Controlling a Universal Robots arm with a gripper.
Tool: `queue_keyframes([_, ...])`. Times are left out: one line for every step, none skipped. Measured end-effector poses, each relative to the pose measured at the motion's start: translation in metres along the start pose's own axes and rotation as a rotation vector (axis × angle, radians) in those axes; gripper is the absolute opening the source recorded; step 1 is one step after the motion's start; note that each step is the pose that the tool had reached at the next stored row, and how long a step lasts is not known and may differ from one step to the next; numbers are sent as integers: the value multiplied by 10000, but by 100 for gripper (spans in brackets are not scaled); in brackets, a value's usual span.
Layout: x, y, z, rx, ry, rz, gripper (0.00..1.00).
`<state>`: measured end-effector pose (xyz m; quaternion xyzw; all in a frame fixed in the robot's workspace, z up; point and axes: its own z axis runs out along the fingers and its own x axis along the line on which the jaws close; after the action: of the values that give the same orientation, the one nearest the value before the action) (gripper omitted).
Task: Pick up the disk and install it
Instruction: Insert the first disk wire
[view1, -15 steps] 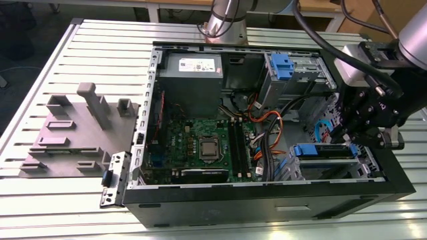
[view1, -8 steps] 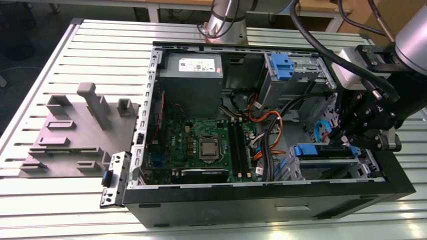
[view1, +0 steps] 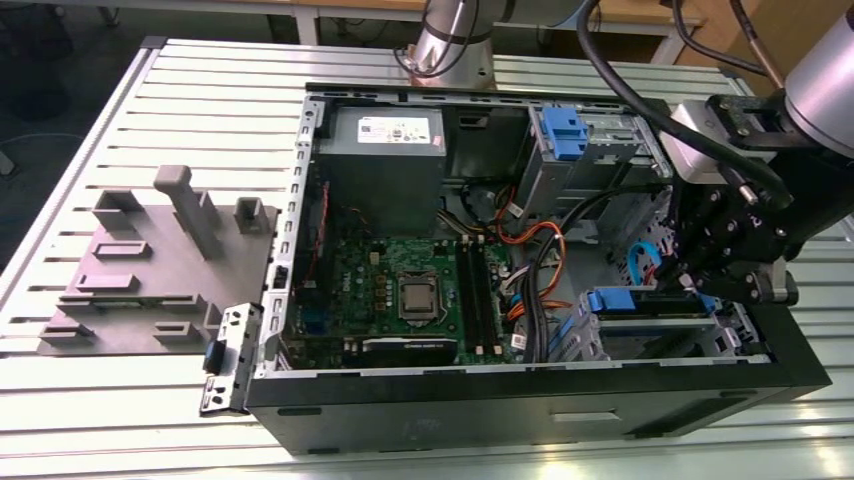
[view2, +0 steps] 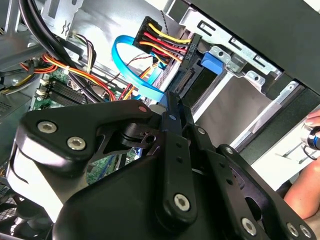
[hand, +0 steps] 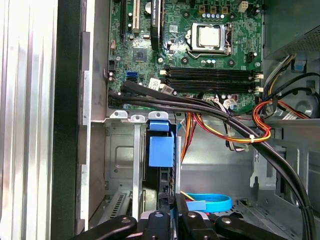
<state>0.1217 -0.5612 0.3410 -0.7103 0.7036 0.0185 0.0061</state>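
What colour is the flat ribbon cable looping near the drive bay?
Light blue flat ribbon cable; it shows best in the second wrist view.

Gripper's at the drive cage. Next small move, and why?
Probably a short, slow push straight along the slot. In the first wrist view the disk stands edge-on in the drive cage, right ahead of the gripper, its blue rail lined up with the cage; the blue cable lies close beside, so avoid sideways drift.

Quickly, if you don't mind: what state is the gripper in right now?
Gripper: down at the drive bay in the computer case, over the disk; it is shut.
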Motion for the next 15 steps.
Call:
queue_keyframes([0, 4, 3, 0, -1, 1, 16])
queue_keyframes([0, 7, 6, 0, -1, 0, 16])
queue_keyframes([0, 9, 8, 0, 0, -1, 16])
queue_keyframes([0, 9, 10, -1, 0, -2, 16])
queue_keyframes([0, 9, 14, 0, -1, -3, 16])
queue_keyframes([1, 9, 19, 0, -1, -3, 16])
queue_keyframes([1, 9, 24, 0, -1, -3, 16])
queue_keyframes([1, 10, 28, 0, 0, -3, 16])
queue_keyframes([1, 9, 31, 0, 1, -4, 16])
queue_keyframes([1, 9, 33, 0, 2, -4, 16])
queue_keyframes([2, 9, 35, 0, 1, -5, 16])
queue_keyframes([2, 9, 36, 0, 1, -4, 16])
queue_keyframes([2, 9, 36, 0, 1, -5, 16])
queue_keyframes([1, 9, 37, 0, 0, -4, 16])
queue_keyframes([1, 9, 37, 0, 1, -5, 16])
